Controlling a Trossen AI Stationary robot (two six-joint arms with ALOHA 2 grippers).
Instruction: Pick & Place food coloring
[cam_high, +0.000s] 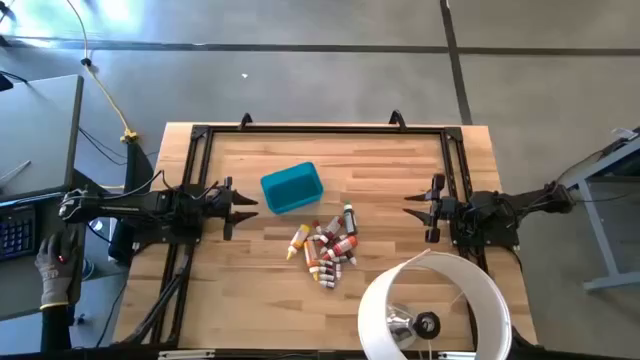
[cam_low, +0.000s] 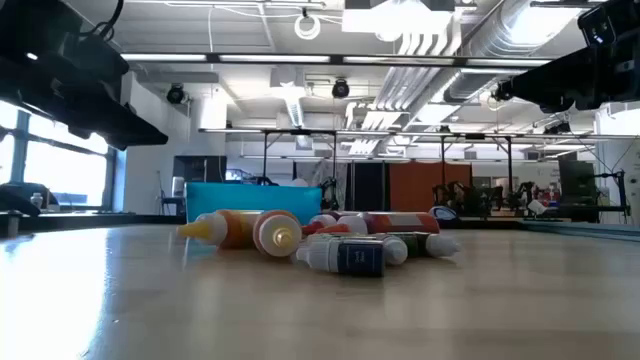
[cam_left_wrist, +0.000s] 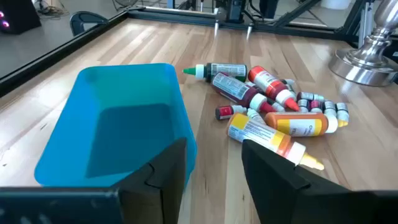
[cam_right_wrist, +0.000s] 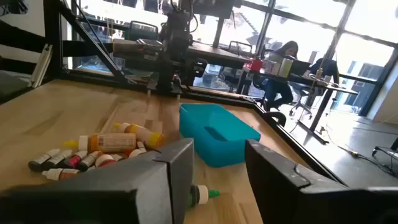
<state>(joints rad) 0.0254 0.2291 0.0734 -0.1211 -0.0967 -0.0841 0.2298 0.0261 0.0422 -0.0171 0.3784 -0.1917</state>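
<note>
Lying heaped beside the teal bin, food coloring bottles (untouched); both arms' jaws spread, empty.

bin: teal, open, empty, mid worktop
lamp: white shade, chrome base, well off from bin, at worktop edge
gloved hand: off worktop, far side from lamp

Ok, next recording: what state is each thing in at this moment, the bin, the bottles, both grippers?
Teal rectangular plastic bin: upright, empty.
Small capped food coloring squeeze bottles: lying in a loose pile on the table beside the bin, none held.
Left gripper: open, empty, at the table's left.
Right gripper: open, empty, at the right.
</note>
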